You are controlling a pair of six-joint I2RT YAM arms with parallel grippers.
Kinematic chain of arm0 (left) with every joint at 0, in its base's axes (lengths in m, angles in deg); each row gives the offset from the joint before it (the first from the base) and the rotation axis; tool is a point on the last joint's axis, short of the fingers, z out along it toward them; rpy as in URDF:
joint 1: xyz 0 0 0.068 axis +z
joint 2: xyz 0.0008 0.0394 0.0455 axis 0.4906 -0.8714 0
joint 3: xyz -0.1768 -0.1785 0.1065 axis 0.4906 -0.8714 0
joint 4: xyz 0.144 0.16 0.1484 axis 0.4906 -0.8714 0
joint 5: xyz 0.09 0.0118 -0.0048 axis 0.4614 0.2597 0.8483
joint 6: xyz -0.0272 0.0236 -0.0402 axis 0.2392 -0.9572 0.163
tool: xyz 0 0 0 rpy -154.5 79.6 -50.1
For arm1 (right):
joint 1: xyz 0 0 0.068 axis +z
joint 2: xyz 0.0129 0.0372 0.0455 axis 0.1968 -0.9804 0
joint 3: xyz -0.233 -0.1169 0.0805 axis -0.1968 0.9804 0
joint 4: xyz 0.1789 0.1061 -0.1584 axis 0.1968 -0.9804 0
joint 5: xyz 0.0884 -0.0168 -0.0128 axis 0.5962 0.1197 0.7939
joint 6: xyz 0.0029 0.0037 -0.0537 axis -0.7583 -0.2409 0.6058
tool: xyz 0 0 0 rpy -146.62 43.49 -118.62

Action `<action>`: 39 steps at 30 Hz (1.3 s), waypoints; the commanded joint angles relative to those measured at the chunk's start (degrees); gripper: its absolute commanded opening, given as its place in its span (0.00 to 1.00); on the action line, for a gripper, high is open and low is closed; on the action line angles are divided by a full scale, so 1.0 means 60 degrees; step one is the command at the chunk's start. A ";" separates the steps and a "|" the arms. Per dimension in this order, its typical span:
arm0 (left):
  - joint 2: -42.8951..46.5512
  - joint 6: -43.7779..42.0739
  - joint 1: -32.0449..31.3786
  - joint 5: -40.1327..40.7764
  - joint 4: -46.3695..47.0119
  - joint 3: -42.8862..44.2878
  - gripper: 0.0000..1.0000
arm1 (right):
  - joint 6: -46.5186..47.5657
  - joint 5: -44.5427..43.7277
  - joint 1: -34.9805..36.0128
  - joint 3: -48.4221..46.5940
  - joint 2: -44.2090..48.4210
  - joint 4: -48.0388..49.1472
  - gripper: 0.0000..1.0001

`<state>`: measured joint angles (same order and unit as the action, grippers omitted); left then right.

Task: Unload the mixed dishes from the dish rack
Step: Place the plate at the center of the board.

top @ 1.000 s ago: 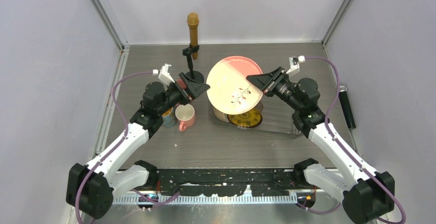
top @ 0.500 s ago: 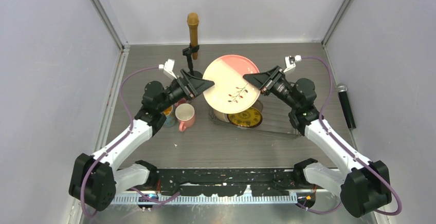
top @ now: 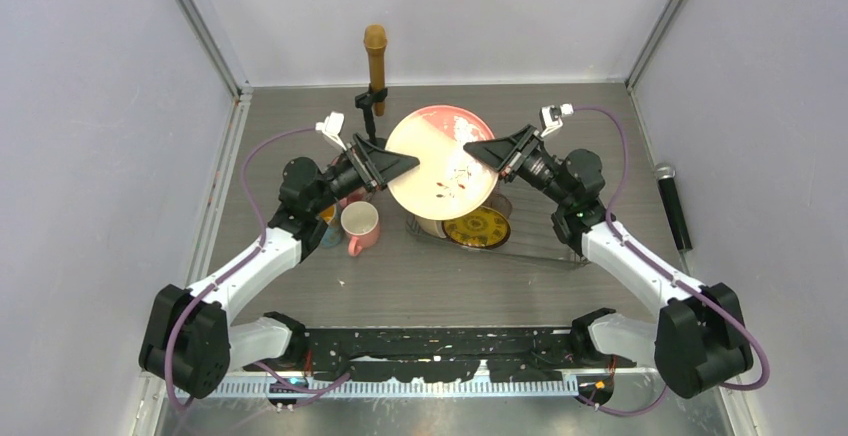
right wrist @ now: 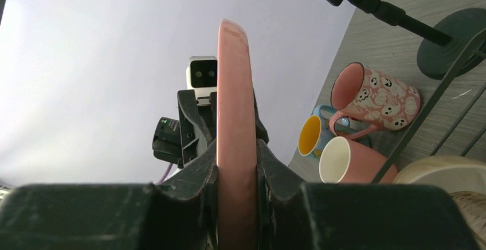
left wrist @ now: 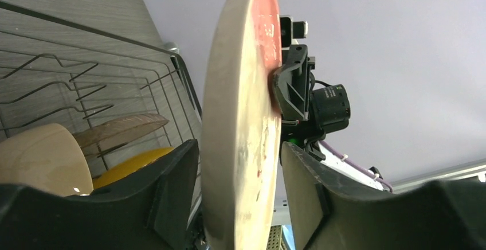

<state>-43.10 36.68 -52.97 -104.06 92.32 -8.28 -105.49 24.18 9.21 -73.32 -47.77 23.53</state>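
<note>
plate (top: 440,166): further left than before, above dish rack (top: 545,241)
right gripper (top: 472,149): jaws pinch rim
left gripper (top: 412,162): jaws spread astride rim

Setting: lab robot test cell. Plain pale walls (top: 90,156) enclose three sides; aluminium frame posts (top: 200,24) at 11 and 1 o'clock. Grey bench top (top: 450,276); microphone on stand (top: 375,56) at 12 o'clock.

A tan microphone (top: 375,51) stands upright in a black round-based stand (top: 369,106) at the back of the grey desk (top: 400,276). A black handheld microphone (top: 675,206) lies along its right edge.
</note>
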 commanded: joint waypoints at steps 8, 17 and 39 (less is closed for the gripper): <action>0.0182 0.0141 0.0036 -0.0177 0.0525 -0.0057 0.35 | -0.0518 0.0250 0.0674 -0.0529 -0.0680 0.2565 0.00; 0.0127 0.0427 0.0036 -0.0088 0.0956 -0.0292 0.00 | -0.0412 0.0091 0.0811 -0.0574 -0.0885 0.2762 0.01; 0.1620 0.0511 0.0034 0.1250 -0.0051 -0.0446 0.00 | 0.1569 -0.3084 0.0805 -0.0251 0.0676 -0.1297 0.99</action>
<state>-38.34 40.54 -52.64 -99.30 89.24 -12.71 -100.36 13.91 13.77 -73.85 -47.75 20.58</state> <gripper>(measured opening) 0.212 0.992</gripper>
